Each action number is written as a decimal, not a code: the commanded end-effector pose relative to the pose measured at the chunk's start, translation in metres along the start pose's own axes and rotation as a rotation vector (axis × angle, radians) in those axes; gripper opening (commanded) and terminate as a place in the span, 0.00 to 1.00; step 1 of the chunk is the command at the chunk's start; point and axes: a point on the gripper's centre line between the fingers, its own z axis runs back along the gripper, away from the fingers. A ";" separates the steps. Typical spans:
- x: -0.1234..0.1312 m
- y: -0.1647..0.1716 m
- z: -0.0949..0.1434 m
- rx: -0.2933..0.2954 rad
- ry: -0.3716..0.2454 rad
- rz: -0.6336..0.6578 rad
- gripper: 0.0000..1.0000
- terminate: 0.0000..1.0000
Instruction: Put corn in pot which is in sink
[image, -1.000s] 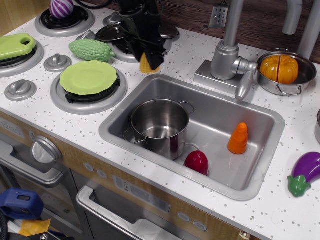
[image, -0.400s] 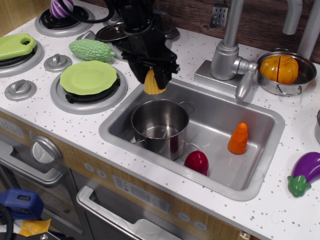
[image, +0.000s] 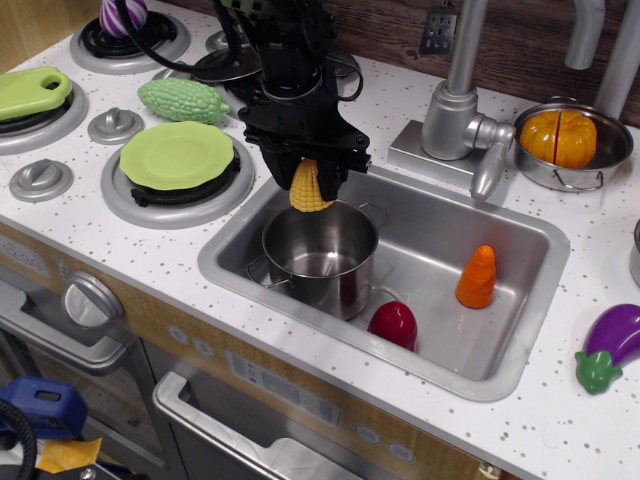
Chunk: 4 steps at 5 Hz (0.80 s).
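Observation:
My black gripper (image: 309, 178) is shut on the yellow corn (image: 309, 188) and holds it point-up just above the far rim of the shiny steel pot (image: 320, 255). The pot stands upright in the left half of the grey sink (image: 430, 345) and looks hollow, with nothing seen inside. The corn's lower end hangs over the pot's opening, a little toward its back-left side. The arm reaches in from the top of the view.
In the sink lie an orange carrot (image: 478, 277) and a red piece (image: 394, 324). A faucet (image: 455, 110) stands behind. A green plate (image: 177, 155), a bumpy green gourd (image: 184, 100), a bowl with a pumpkin (image: 565, 140) and an eggplant (image: 610, 345) sit on the counter.
My gripper has carried the corn from the counter behind the sink forward and down, to above the pot's far rim. Nothing else has moved.

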 end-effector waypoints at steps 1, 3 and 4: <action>0.010 0.001 0.017 0.005 -0.063 -0.019 1.00 0.00; 0.010 0.001 0.017 0.005 -0.063 -0.019 1.00 0.00; 0.010 0.001 0.017 0.005 -0.063 -0.019 1.00 1.00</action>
